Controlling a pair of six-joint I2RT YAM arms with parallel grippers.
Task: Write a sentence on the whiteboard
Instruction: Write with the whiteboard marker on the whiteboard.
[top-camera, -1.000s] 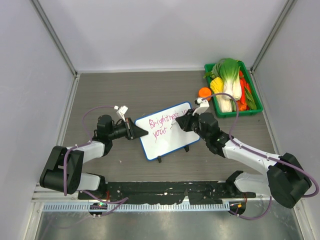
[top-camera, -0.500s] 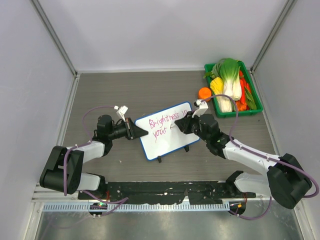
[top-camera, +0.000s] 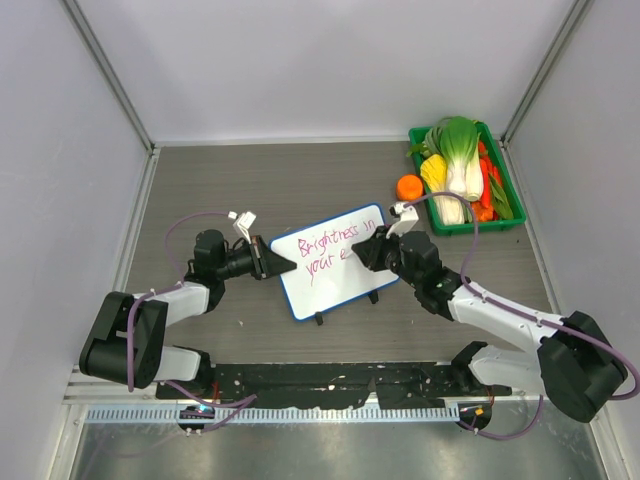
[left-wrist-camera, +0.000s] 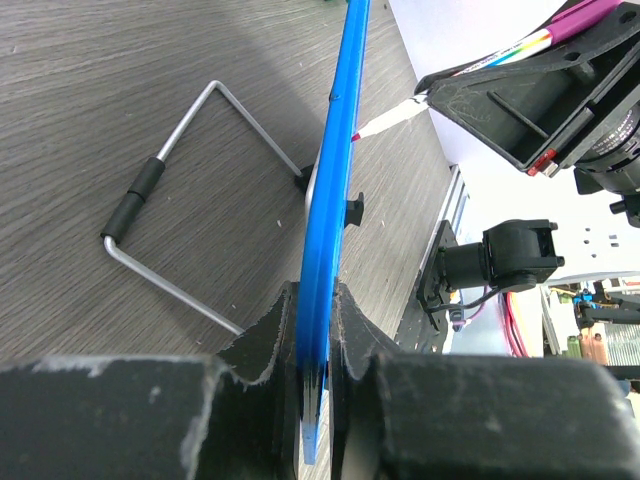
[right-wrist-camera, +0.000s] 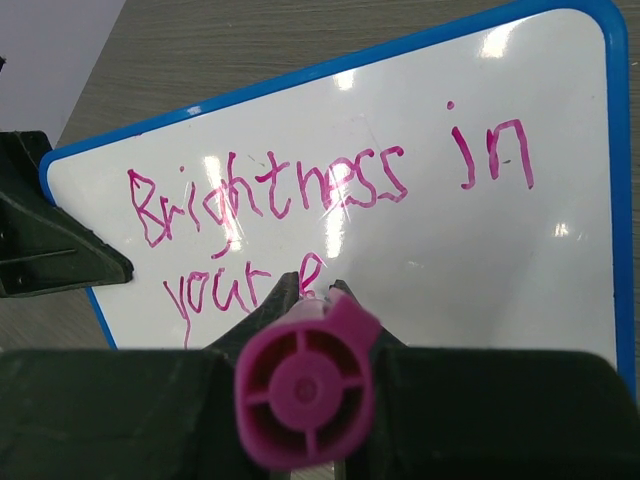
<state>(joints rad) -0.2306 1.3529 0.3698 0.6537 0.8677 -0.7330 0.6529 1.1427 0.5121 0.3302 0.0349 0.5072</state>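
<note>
Open tabletop (top-camera: 250, 180) beyond the whiteboard (top-camera: 335, 278); vegetable crate (top-camera: 417, 134) and orange ball (top-camera: 409, 186) at far right.

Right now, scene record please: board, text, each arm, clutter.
whiteboard: propped on wire stand, blue frame
sentence: pink, "Brightness in / your e", unfinished
left fingers: shut on the board's left edge
right fingers: shut on pink marker, tip at second line
back right: green crate of vegetables, round orange item beside it

Lighting is bright, even and diffuse, from overhead; shadows on the table (top-camera: 300, 180) are faint and soft-edged. Right wrist view: several white glare patches on the whiteboard (right-wrist-camera: 430, 250); marker (right-wrist-camera: 305, 392), close to the lens, is blurred. Left wrist view: nearest foreground soft, far corner overexposed.
</note>
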